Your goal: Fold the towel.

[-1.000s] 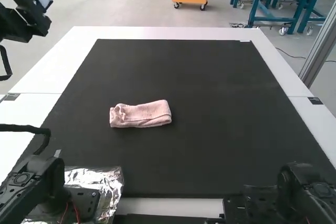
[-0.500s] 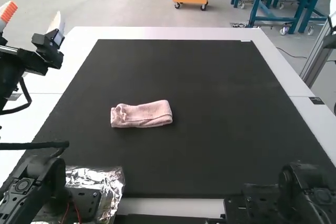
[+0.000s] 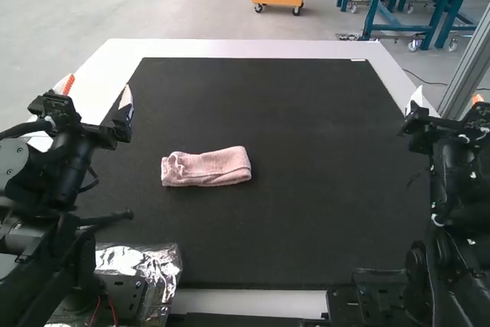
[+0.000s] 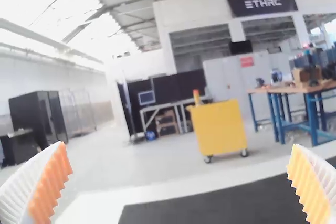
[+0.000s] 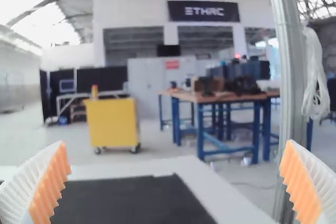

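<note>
In the high view my left gripper [image 3: 95,91] is over the mat's far left edge, well apart from the towel, its fingers spread. My right gripper [image 3: 446,100] is at the table's right side, far from the cloth. The pink towel [image 3: 205,167] lies folded into a small, narrow strip on the mat, left of the middle, with a rolled-looking left end. Wide apart stand the ribbed fingers of the left gripper [image 4: 181,182] in its wrist view, nothing between them. The right gripper [image 5: 175,179] is likewise open and holds nothing.
A black mat [image 3: 306,212] covers most of the white table [image 3: 230,48]. Crumpled silver foil [image 3: 157,266] lies by the left arm's base at the near edge. A metal post [image 3: 468,63] rises beside the table on the right.
The left arm has swung inward from the far left, over the mat's edge. The right arm has come into view at the right. The towel has stayed as it was.
</note>
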`<state>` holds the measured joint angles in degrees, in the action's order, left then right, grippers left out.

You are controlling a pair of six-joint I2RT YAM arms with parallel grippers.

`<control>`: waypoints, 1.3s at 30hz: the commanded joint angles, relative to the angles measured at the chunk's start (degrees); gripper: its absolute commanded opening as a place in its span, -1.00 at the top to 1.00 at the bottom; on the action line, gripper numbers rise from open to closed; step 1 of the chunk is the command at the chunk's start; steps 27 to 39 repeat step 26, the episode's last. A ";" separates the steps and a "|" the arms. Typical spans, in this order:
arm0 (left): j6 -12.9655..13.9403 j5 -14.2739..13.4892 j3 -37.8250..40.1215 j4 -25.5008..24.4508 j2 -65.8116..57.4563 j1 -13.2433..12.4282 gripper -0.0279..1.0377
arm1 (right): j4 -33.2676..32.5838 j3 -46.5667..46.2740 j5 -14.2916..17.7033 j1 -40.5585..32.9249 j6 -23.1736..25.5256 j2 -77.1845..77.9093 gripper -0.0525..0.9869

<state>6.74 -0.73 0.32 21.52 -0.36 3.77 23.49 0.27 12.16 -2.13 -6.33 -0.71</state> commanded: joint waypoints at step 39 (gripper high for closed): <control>-12.28 -1.90 -0.32 -21.25 0.36 -0.17 -0.87 | -22.34 -0.36 -8.82 0.20 -2.11 0.71 -0.86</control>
